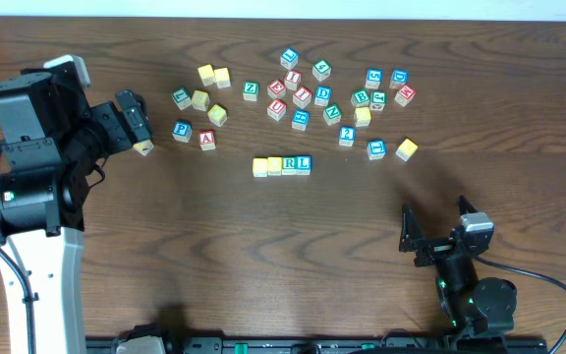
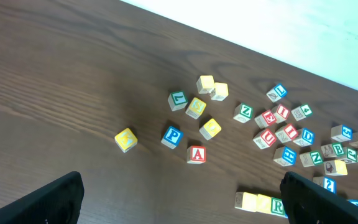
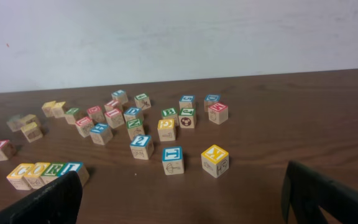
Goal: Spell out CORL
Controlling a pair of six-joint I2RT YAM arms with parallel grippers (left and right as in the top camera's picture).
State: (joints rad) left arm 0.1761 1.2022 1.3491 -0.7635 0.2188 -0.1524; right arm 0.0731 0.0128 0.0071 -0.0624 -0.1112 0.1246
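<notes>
Four wooden alphabet cubes spelling CORL sit touching mid-surface, row axis nine to three o'clock. From them, the released left claw lies near ten o'clock, the released right claw at four, about equally near.

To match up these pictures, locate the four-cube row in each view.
Overhead: the row lies at the centre, just below the scattered cluster.
Left wrist: bottom right, its right end hidden.
Right wrist: bottom left, near the lower edge.
Shared landmark: the cluster of loose cubes beyond the row, seen in all three views.
</notes>
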